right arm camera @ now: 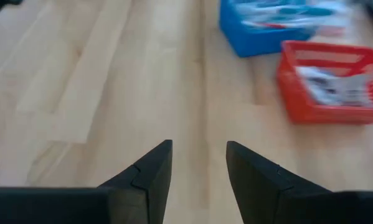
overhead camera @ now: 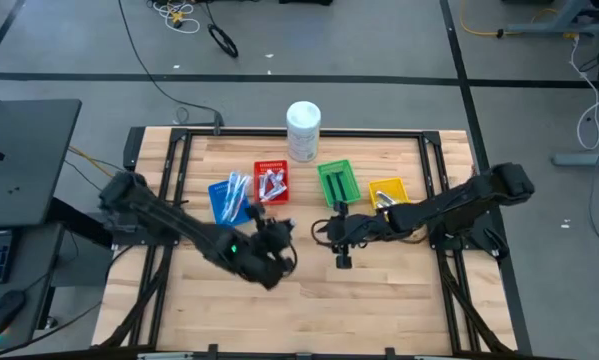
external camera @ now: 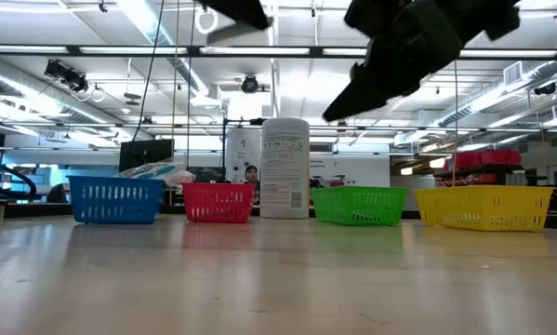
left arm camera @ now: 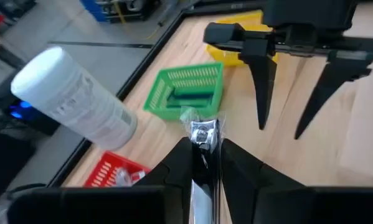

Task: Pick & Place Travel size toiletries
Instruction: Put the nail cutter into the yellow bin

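The landmark is the tall white cylindrical plastic tub (overhead camera: 303, 130) with a printed label, standing upright at the far edge of the pale wooden plank table (overhead camera: 379, 300). Just in front of it runs a row of four small slotted plastic baskets. The red basket (overhead camera: 271, 183) sits just in front of the tub and slightly to its left, holding silvery crinkled sachets (overhead camera: 270, 184). The blue basket (overhead camera: 229, 198) lies farther to the tub's left and holds slim blue-white toothbrushes (overhead camera: 235, 192). The green basket (overhead camera: 336, 183) is in front of the tub to its right, with two dark long items lying inside. The yellow basket (overhead camera: 388, 192) lies farthest to the tub's right.

The left gripper (left arm camera: 204, 163) hangs above the table, in front of the tub and nearer than the red basket. Its two dark wedge-shaped fingers are drawn narrow and pinch a glossy silvery nail clipper in a clear plastic wrapper, whose end sticks out past the fingertips.

The right gripper (right arm camera: 198, 163) hovers in front of the green basket, well forward of the tub. Its matte black tapered fingers stand apart with bare wood grain showing between them, and they carry nothing.
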Available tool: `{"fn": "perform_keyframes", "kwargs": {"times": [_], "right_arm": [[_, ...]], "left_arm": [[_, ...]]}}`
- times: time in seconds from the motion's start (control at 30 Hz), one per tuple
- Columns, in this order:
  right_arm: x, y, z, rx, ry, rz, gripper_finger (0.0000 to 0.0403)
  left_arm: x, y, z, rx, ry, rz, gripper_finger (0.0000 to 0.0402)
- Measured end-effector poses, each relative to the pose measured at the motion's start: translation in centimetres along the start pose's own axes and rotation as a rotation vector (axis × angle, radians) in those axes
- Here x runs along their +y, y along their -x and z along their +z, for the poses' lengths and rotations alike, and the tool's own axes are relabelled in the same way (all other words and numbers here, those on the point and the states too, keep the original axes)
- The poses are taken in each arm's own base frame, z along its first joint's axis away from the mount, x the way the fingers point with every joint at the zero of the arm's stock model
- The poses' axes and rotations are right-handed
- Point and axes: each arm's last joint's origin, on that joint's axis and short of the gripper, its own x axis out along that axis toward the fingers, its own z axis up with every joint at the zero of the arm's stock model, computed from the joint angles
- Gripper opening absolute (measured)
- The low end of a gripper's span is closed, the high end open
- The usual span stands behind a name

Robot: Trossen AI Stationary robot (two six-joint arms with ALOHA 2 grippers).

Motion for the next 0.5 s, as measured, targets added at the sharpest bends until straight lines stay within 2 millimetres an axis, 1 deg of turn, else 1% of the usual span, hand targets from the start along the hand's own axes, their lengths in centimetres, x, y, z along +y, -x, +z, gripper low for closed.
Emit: {"fn": "perform_keyframes", "kwargs": {"times": [0.07, 0.13, 0.23, 0.33, 0.4, 0.5], "right_arm": [[-0.4, 1.4, 0.4, -0.003, 0.009, -0.029, 0.0161], [-0.7, 2.7, 1.1, -0.042, 0.003, -0.048, 0.0161], [-1.1, 4.7, 2.1, -0.109, 0.027, -0.053, 0.0161], [-1.4, 6.2, 2.8, -0.165, 0.038, -0.078, 0.0161], [-1.8, 6.9, 2.9, -0.173, 0.03, -0.13, 0.0161], [-2.2, 7.6, 2.8, -0.159, 0.025, -0.214, 0.0161]], "left_arm": [[1.9, 0.3, 1.1, -0.001, 0.015, -0.017, 0.0068], [3.5, 0.3, 1.9, -0.001, 0.012, -0.031, 0.007], [5.1, -0.2, 2.8, -0.003, 0.0, -0.033, 0.007], [5.9, -1.6, 3.6, -0.005, -0.003, -0.069, 0.0067], [6.5, -2.7, 4.3, -0.015, 0.005, -0.135, 0.0067], [7.3, -4.8, 5.1, -0.081, 0.036, -0.252, 0.0068]]}}
